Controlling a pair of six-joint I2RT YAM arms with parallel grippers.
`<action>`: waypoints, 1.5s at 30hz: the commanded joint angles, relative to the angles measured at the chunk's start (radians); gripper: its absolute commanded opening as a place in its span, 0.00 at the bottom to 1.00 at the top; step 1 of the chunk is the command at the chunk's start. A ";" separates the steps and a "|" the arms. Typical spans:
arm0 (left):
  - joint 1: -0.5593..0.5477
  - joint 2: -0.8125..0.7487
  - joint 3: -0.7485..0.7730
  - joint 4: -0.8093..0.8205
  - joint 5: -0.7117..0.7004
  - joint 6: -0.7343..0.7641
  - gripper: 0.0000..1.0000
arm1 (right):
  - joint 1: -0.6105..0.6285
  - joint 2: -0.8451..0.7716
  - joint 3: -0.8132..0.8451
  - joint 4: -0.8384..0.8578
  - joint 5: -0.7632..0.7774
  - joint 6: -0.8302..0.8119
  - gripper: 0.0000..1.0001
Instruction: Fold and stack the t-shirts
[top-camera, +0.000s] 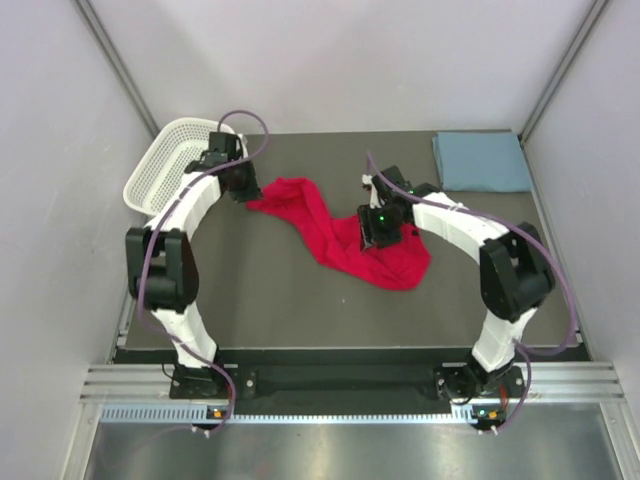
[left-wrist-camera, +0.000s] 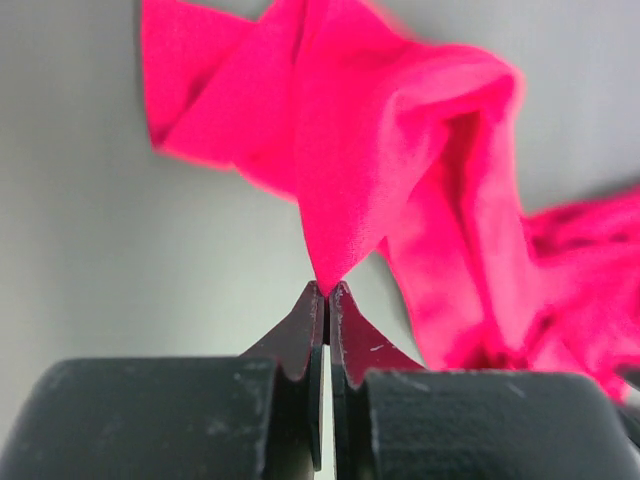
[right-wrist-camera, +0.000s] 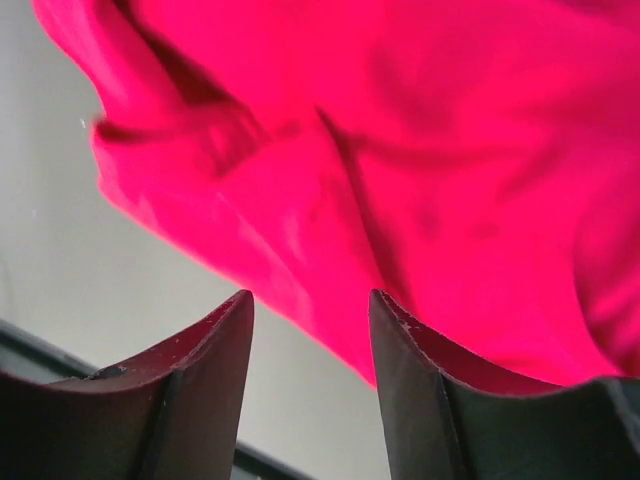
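Observation:
The red t-shirt (top-camera: 330, 230) lies crumpled across the middle of the dark table, stretched from upper left to lower right. My left gripper (top-camera: 243, 190) is shut on a corner of the red t-shirt (left-wrist-camera: 360, 170) at its left end; the cloth pinches between the fingertips (left-wrist-camera: 327, 292). My right gripper (top-camera: 380, 238) is open over the shirt's right part; the red cloth (right-wrist-camera: 400, 150) fills the view above its fingers (right-wrist-camera: 230, 320), with nothing between them. The blue-grey t-shirt (top-camera: 482, 161) lies folded flat at the far right corner.
A white mesh basket (top-camera: 165, 163) stands at the far left edge, just behind the left arm. Grey walls close in on both sides. The table's front edge (top-camera: 330, 350) runs above the arm bases.

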 joint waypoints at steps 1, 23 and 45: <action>-0.003 -0.197 -0.105 -0.076 -0.024 -0.063 0.00 | 0.047 0.073 0.116 0.010 0.058 -0.029 0.50; -0.003 -0.400 -0.256 -0.107 0.012 -0.061 0.00 | 0.169 0.300 0.305 -0.075 0.181 -0.032 0.36; -0.003 -0.427 -0.277 -0.101 0.012 -0.086 0.00 | 0.172 0.191 0.188 -0.004 0.115 -0.049 0.24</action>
